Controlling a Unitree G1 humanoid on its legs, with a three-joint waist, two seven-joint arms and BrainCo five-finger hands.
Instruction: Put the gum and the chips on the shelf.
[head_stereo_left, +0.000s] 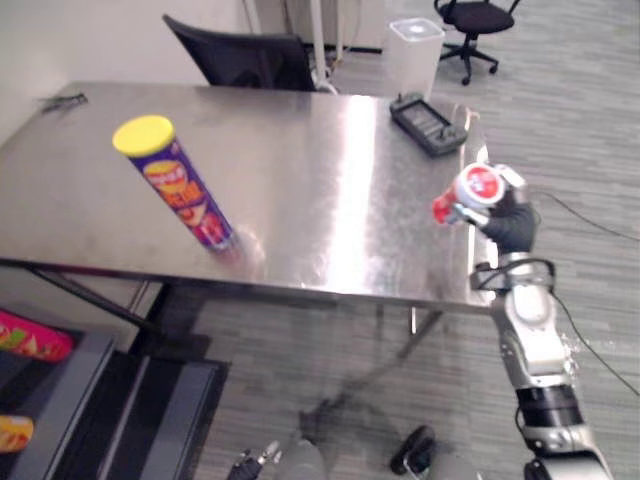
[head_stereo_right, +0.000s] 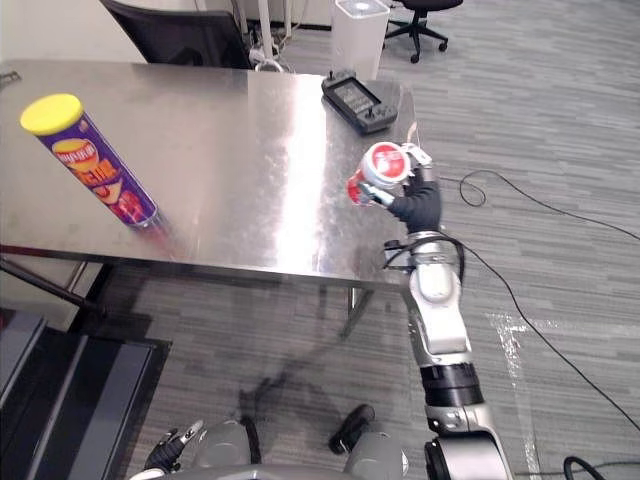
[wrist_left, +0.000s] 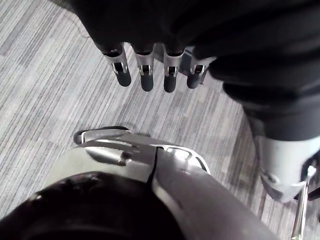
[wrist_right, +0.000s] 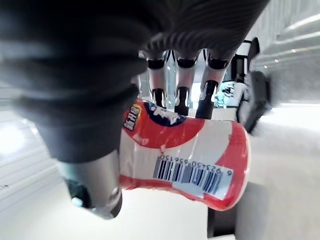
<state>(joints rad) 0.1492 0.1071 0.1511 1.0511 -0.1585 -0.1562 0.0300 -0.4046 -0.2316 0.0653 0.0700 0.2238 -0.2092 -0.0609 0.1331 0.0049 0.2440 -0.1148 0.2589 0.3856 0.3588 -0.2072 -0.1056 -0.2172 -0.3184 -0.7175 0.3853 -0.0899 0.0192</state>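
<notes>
A red and white gum tub (head_stereo_left: 478, 185) is held tilted just above the steel table's (head_stereo_left: 300, 180) front right corner, with my right hand (head_stereo_left: 510, 225) shut around it. In the right wrist view the fingers (wrist_right: 180, 95) curl over the tub (wrist_right: 185, 160) and the thumb presses its side. A purple chips tube (head_stereo_left: 180, 195) with a yellow lid stands on the table's left front part, away from both hands. My left hand (wrist_left: 145, 75) hangs low below the table's front edge with straight fingers and holds nothing. A dark shelf (head_stereo_left: 60, 400) sits low at the left.
A black handset device (head_stereo_left: 428, 123) lies at the table's far right. Behind the table stand a black chair (head_stereo_left: 250, 55), a white bin (head_stereo_left: 413, 50) and an office chair (head_stereo_left: 475, 20). A red chips tube and a yellow one (head_stereo_left: 12, 432) stand on the shelf.
</notes>
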